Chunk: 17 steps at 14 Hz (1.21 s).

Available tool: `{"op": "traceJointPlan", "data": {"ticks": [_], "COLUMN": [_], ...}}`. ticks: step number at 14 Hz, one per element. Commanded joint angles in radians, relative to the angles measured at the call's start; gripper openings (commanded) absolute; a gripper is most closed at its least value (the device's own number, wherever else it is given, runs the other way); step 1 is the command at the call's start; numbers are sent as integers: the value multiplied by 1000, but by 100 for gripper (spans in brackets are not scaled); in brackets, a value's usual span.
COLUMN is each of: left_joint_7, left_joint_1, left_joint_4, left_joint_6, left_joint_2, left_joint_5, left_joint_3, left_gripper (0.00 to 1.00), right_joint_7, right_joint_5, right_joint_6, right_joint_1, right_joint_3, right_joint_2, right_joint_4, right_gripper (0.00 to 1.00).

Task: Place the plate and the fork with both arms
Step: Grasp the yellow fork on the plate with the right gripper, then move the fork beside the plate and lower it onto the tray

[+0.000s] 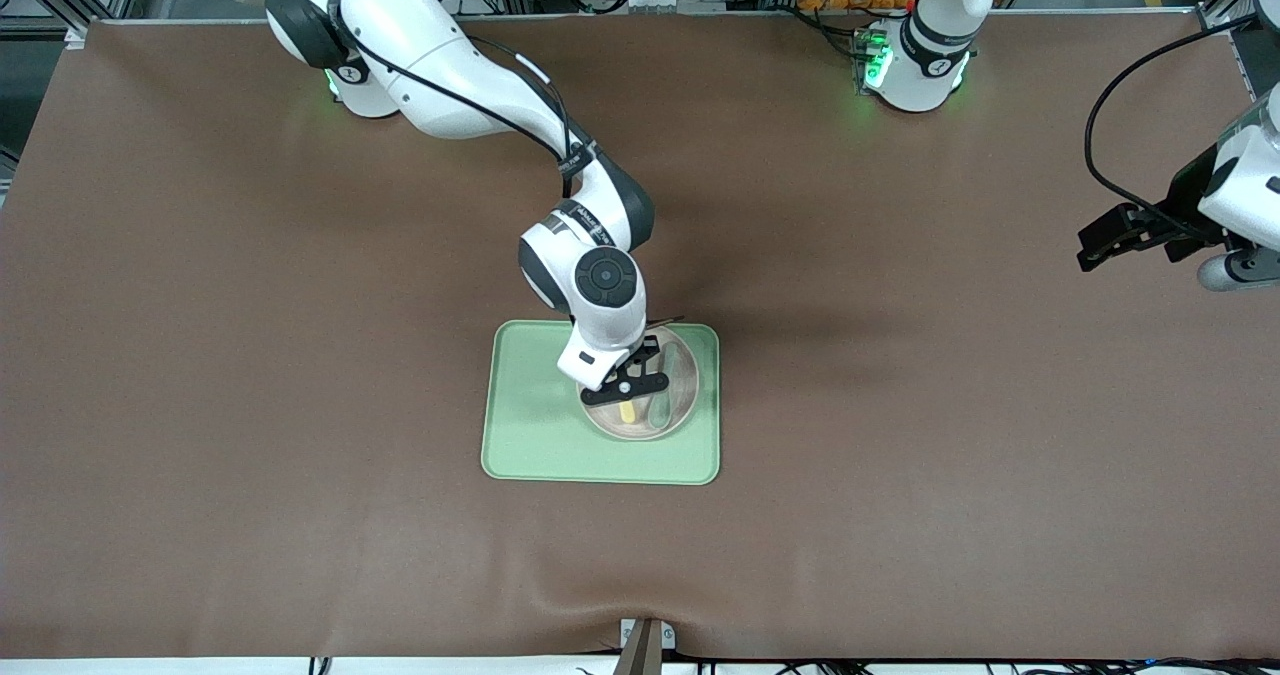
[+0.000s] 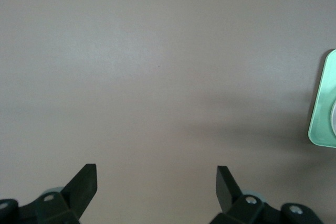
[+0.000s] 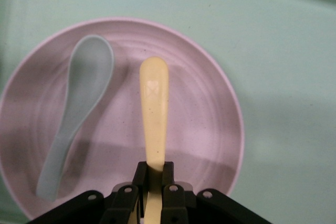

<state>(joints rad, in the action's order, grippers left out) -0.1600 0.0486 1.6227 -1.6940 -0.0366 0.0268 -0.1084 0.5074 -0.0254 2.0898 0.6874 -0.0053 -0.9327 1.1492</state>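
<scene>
The right gripper (image 3: 154, 182), jaws clenched on the pale yellow plastic fork (image 3: 154, 108) over the round beige-pink plate (image 3: 205, 114) on the light-green tray (image 1: 530, 435), could let it pivot or slip, gripping it only near the middle; the left gripper (image 2: 156, 182) waits released over bare bench

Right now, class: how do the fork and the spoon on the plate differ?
The fork is pale yellow; the spoon is muted green. The right gripper is shut on the fork, while the spoon lies untouched. The fork's visible handle is straight; the spoon's curves. Both are over the plate, side by side.
</scene>
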Motion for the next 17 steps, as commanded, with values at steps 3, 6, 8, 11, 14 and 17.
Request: {"op": "traceJointPlan", "data": {"ticks": [3,6,8,11,14,17], "left_joint_7": [-1,-1,-1,-3,-1,-1], "left_joint_1": [-12,-12,-15,-16,-15,-16], "left_joint_4": [-10,-7,-6,-3,-3,-3], "left_joint_6": [-12,-18,-27,-27,-32,-36], "left_joint_2": [-8,-9,-14,-17,-17,-17], "left_joint_5": [-16,-18,-19,-19,-18,-19], "left_joint_3": [1,-2,-4,-5,-5,-5], "left_gripper": [100,100,100,100,100,100], "right_joint_7": [8,10,-4,-46,-90,-86], "right_joint_5": [32,32,30,29,29,29], "right_joint_6": [-43,5,27,82,260,288], "right_joint_1": [-87,-138,-164,-190,-210,-213], "right_joint_3": [18,25,25,24,24,24], "right_joint_2": [51,80,83,119,187,181], "right_joint_4": [-3,85,118,211,406,419], "right_gripper": [0,0,0,0,0,0]}}
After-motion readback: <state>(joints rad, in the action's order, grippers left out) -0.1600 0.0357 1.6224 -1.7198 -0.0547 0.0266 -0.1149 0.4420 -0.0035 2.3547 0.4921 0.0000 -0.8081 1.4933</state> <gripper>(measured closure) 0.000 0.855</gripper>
